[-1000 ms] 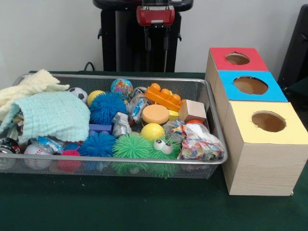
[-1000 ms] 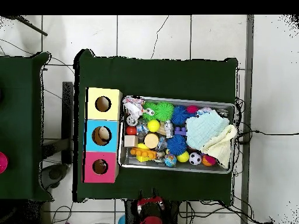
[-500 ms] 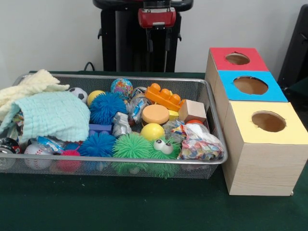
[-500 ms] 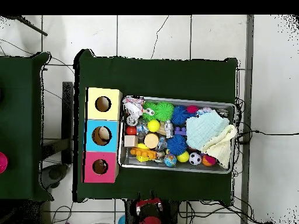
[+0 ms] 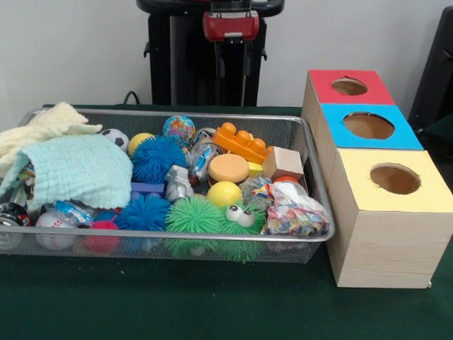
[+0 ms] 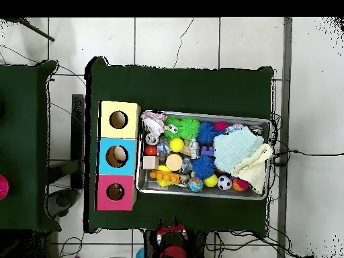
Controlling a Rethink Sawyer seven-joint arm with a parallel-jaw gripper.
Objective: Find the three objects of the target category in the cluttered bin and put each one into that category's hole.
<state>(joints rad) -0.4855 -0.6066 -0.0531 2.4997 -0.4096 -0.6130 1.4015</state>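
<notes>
A wire mesh bin (image 5: 297, 138) (image 6: 266, 122) holds a heap of toys: blue spiky balls (image 5: 157, 157), a green spiky creature with eyes (image 5: 212, 219), a yellow ball (image 5: 224, 193), a soccer ball (image 5: 115, 137), an orange toy brick (image 5: 243, 141) and a wooden cube (image 5: 283, 163). Right of the bin stand three wooden boxes with round holes, topped red (image 5: 350, 86), blue (image 5: 369, 126) and yellow (image 5: 395, 179). My gripper (image 5: 233, 71) (image 6: 173, 235) hangs open and empty behind the bin's far rim, well clear of the toys.
A mint cloth (image 5: 78, 170) and a cream cloth (image 5: 39, 127) cover the bin's left end and hide what lies below. A crumpled patterned bag (image 5: 294, 212) lies at the bin's near right corner. Green cloth (image 5: 177, 297) covers the table.
The gripper has shifted only very slightly behind the bin. Nothing in the bin has moved.
</notes>
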